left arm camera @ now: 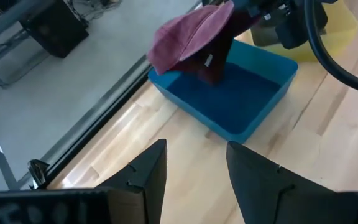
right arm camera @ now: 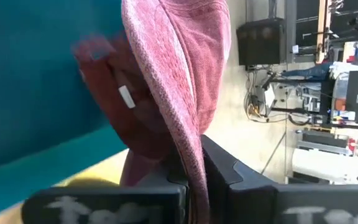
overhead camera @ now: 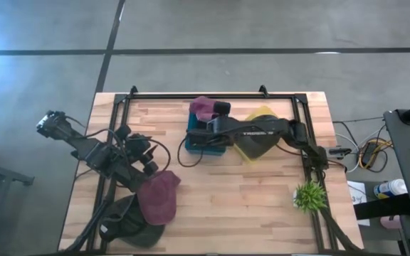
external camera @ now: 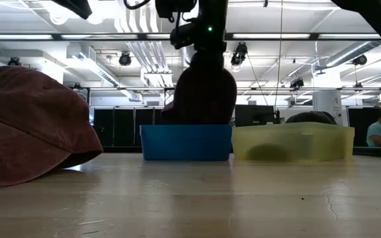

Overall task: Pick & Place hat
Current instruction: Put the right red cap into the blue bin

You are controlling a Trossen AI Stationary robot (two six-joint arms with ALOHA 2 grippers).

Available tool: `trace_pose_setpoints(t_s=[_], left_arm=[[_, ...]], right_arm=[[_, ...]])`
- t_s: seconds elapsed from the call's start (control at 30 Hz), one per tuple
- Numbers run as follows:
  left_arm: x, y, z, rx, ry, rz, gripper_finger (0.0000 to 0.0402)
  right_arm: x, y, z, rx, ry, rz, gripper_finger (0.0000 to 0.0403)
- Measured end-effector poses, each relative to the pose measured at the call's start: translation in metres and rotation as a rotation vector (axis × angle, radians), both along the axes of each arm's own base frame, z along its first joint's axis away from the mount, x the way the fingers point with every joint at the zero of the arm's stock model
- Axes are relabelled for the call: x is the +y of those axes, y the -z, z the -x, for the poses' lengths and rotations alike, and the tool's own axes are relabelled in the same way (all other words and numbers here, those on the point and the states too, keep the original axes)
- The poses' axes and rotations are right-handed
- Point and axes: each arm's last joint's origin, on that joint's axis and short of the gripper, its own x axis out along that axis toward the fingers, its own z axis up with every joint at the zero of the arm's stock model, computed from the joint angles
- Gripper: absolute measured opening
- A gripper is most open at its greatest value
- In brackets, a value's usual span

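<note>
A pink-maroon hat (left arm camera: 191, 34) hangs over the blue bin (left arm camera: 229, 93) at the table's far middle, with my right gripper (right arm camera: 194, 168) shut on it. The hat's lower part dips inside the bin's walls (external camera: 186, 142). My left gripper (left arm camera: 197, 174) stands open and holds nothing, above the table's left half (overhead camera: 148, 162). It points toward the bin. A second maroon hat (overhead camera: 159, 195) lies crown up on the table near the front left, and a dark hat (overhead camera: 130, 224) lies beside it. My right gripper pinches the hat's stitched edge (right arm camera: 191, 140) between its two fingers, which slant down from the table's right side. The hat hangs from the hold over the blue bin, its inner side with a white label (right arm camera: 127, 96) turned toward the bin. Whether it touches the bin's floor I cannot tell.
A yellow bin (overhead camera: 262, 114) with something dark in it stands right of the blue bin, under my right arm. A small green plant (overhead camera: 309, 195) stands at the table's right front. Black rails (overhead camera: 212, 94) frame the tabletop.
</note>
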Motion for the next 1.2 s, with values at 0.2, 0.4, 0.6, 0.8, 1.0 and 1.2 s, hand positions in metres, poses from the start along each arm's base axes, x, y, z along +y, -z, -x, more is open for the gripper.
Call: trace_pose_setpoints(t_s=[0.2, 0.4, 0.6, 0.8, 1.0, 1.2], left_arm=[[-0.001, -0.001, -0.002, -0.030, -0.003, 0.009, 0.0161], [-0.002, -0.002, -0.003, -0.055, -0.008, 0.007, 0.0161], [-0.002, -0.003, -0.006, -0.095, -0.015, 0.002, 0.0161], [-0.005, -0.003, -0.010, -0.143, -0.018, 0.039, 0.0161], [-0.009, 0.016, -0.011, -0.052, 0.011, 0.136, 0.0161], [-0.011, 0.031, -0.011, -0.020, -0.018, 0.224, 0.0161]], right_arm=[[0.001, 0.002, 0.001, 0.088, -0.071, -0.047, 0.0013], [0.000, 0.017, 0.002, 0.171, -0.105, -0.040, 0.0013], [0.001, 0.020, -0.008, 0.126, -0.155, -0.033, 0.0013], [0.002, 0.036, -0.025, 0.134, -0.176, -0.050, 0.0013], [0.001, 0.049, -0.047, 0.047, -0.154, -0.044, 0.0013], [-0.002, 0.064, -0.060, 0.025, -0.123, -0.040, 0.0013]])
